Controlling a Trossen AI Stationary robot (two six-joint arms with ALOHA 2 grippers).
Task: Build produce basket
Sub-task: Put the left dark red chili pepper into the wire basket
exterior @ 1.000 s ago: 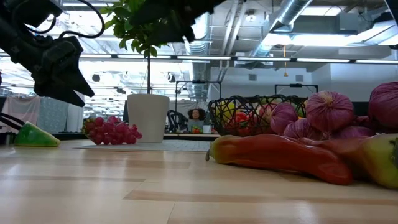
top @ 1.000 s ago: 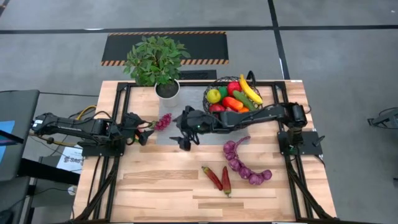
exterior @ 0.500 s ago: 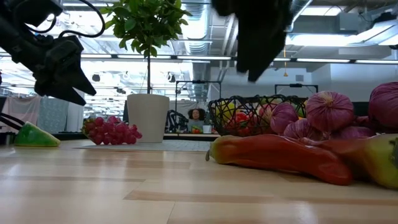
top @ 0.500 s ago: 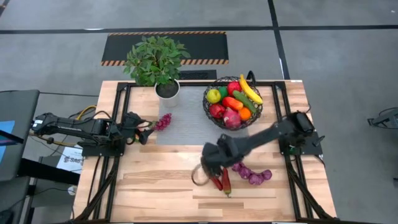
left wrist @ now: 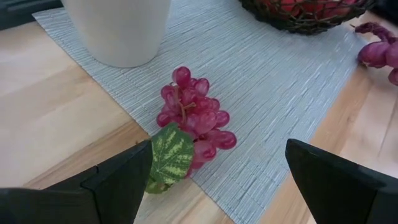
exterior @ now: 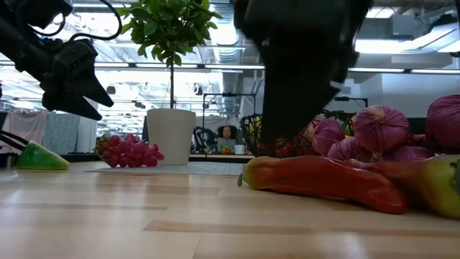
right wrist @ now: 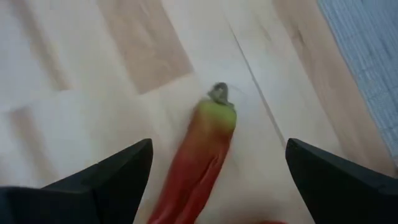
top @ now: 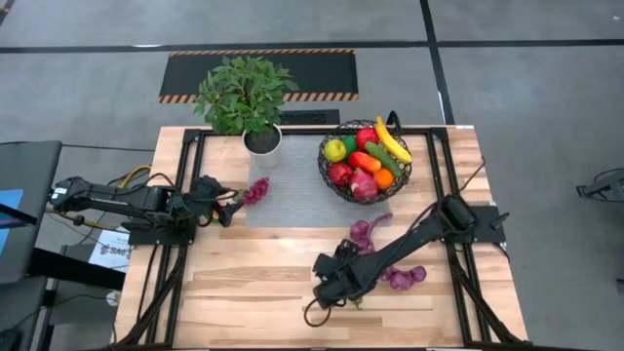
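Near table front: I see right gripper (top: 327, 290) above red chilli (right wrist: 200, 155), fingers spread, holding nothing.
Left gripper (top: 226, 203): spread, facing grapes (left wrist: 193, 118) at mat edge.
Basket (top: 365, 159): back right, filled with produce.

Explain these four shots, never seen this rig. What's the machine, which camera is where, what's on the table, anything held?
Two dark robot arms work at a wooden table. One camera looks straight down, one sits at tabletop height, and one rides on each wrist.

On the table: a potted plant, a wire basket already holding produce, pink grapes on a grey mat, a string of purple bulbs, and red chillies.

The left gripper waits beside the grapes, jaws open. The right gripper is over the chillies near the front edge, jaws open with one chilli between them in its wrist view.

Nothing is held.
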